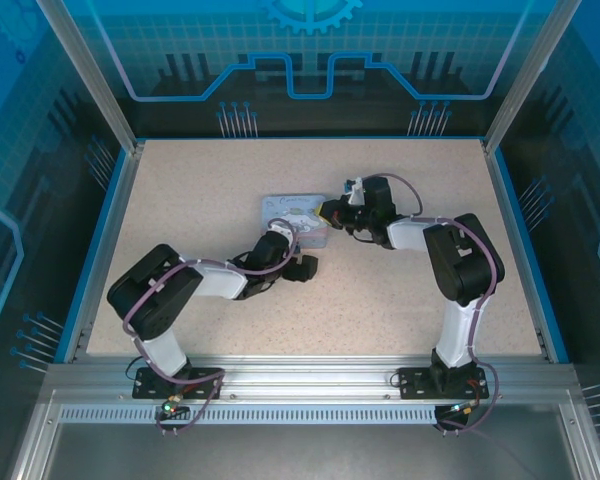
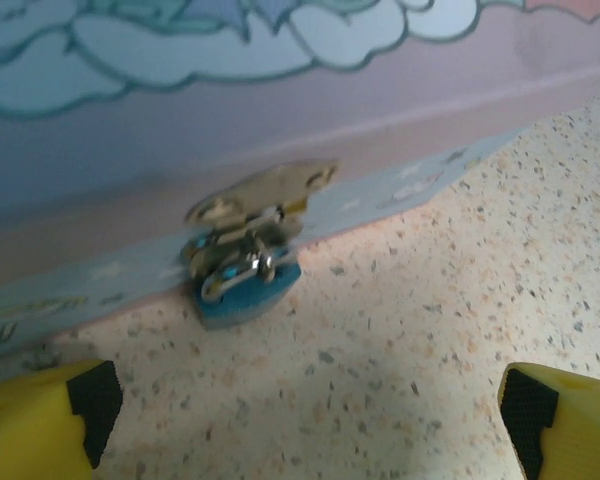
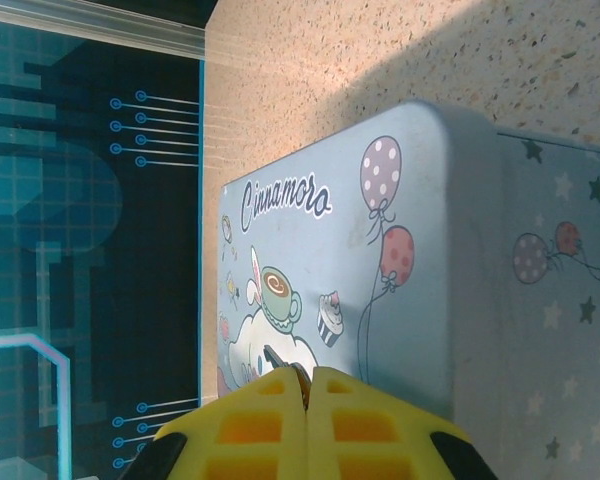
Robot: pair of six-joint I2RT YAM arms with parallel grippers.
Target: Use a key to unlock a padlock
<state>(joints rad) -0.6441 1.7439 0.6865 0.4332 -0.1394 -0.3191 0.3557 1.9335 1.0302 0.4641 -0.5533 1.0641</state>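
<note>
The small padlock (image 2: 242,278), with a blue body and a silvery shackle, hangs on a pale metal hasp (image 2: 265,190) at the near side wall of the pale grey-blue rectangular tin box (image 1: 294,217). Its body lies down on the table, touching the foot of the box. The thin dark metal key (image 3: 277,359) seems to be the small sliver which sticks out between the yellow fingers of the right gripper (image 3: 306,385). These fingers are pressed together on it, above the printed lid of the box.

The left gripper (image 2: 310,415) is just on the near side of the padlock, low over the table, with its jaws wide apart and nothing between them.

I judge that the step in hand is to steady the lock and bring the key to it. To do this well, the left jaws should go forward and close on the blue body only, so that the keyhole is left free. I cannot tell on which face the keyhole is. The right arm must come down from the lid to the near side and line up the sliver carefully, because it is tiny and can slip in the grip.

The beige speckled table (image 1: 180,200) is flat, with blue patterned panels (image 1: 40,100) around it and an aluminium frame (image 1: 310,375) at the near edge.
</note>
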